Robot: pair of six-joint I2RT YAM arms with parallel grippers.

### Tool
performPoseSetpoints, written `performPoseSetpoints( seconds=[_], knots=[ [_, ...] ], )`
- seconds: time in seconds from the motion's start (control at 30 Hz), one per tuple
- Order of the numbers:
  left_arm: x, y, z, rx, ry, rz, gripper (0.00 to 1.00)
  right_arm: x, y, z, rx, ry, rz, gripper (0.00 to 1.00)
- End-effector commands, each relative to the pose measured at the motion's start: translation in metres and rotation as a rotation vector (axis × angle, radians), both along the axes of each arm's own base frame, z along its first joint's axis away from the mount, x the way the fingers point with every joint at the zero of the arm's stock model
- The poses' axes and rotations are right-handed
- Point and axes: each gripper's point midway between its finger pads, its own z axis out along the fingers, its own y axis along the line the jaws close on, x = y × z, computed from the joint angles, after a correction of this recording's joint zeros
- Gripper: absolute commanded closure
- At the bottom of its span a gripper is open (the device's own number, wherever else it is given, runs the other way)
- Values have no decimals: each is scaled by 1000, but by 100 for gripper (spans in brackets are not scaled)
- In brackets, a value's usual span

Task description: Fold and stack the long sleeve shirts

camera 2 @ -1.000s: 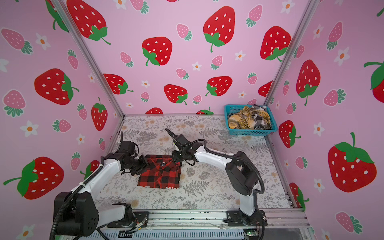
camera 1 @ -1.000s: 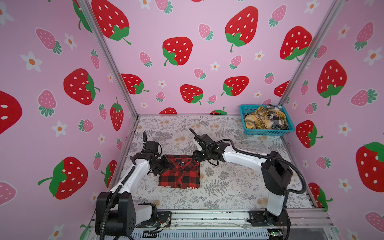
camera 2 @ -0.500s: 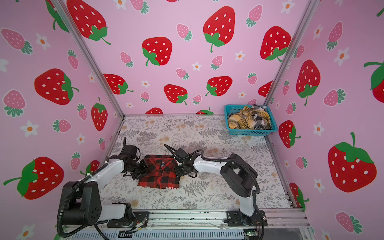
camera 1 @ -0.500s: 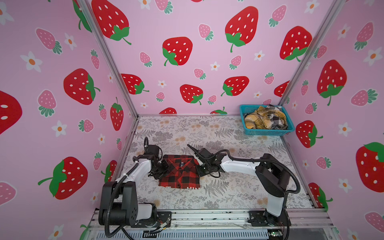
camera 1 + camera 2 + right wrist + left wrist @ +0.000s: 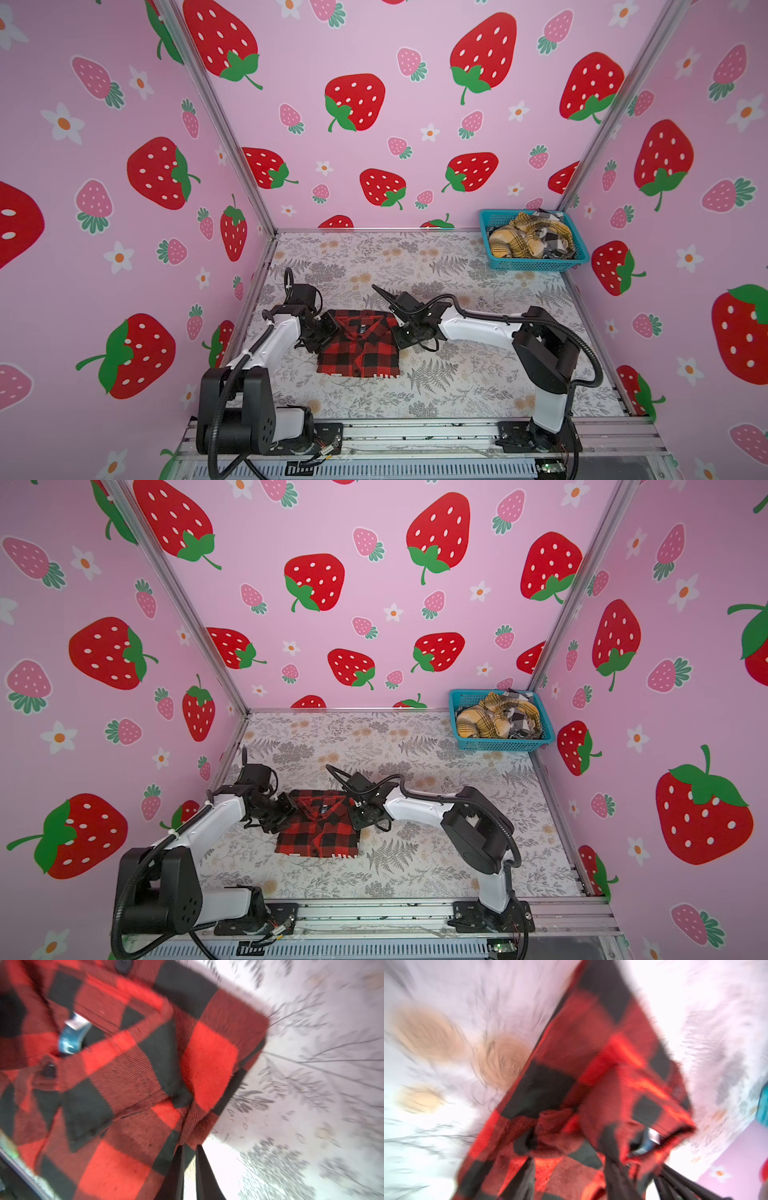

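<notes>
A folded red-and-black checked shirt (image 5: 359, 349) lay flat, collar toward the back wall, at the front left of a fern-printed surface (image 5: 457, 374), between two robot arms. The right claw (image 5: 190, 1148) was pinched closed on the shirt's side edge. The left claw (image 5: 322, 337) sat at the opposite edge near the collar, but it was open and not gripping the cloth. More crumpled plaid garments (image 5: 528, 241), yellow and black-and-white, filled a blue basket (image 5: 536, 264) in the far right corner, well apart.
</notes>
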Motion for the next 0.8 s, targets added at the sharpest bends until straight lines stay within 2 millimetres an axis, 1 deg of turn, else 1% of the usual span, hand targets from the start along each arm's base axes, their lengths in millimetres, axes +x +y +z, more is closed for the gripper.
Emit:
performPoseSetpoints(
  seconds=[0.0,0.03,0.1,0.17,0.2,0.3,0.37,0.43,0.5,0.57,0.63,0.67,0.77],
  knots=[
    [6,30,24,116,-31,37,39,-2,8,39,72,-46,29,82],
    [6,34,19,98,-12,55,42,-8,14,39,95,-24,54,81],
    [10,38,-1,26,41,89,51,-24,31,32,111,16,117,80],
    [13,37,-18,-13,82,105,56,-31,43,27,101,17,157,76],
    [12,38,-26,-21,106,117,57,-32,48,24,104,21,165,75],
    [13,38,-39,-30,118,144,58,-31,56,14,116,41,163,73],
    [13,37,-47,-33,121,146,58,-27,56,3,93,48,147,72],
    [11,33,-53,-42,132,134,60,-21,51,-10,58,60,116,72],
    [10,24,-60,-58,142,112,62,-11,35,-25,7,68,58,72],
    [9,12,-66,-69,148,82,64,1,17,-34,-15,80,-3,72],
    [8,-2,-70,-82,158,58,66,12,1,-36,-17,82,-48,72],
    [9,-12,-71,-96,157,44,67,17,-8,-34,-18,76,-66,72],
    [16,-39,-71,-120,142,13,67,30,-33,-32,-45,59,-104,72]
  ],
)
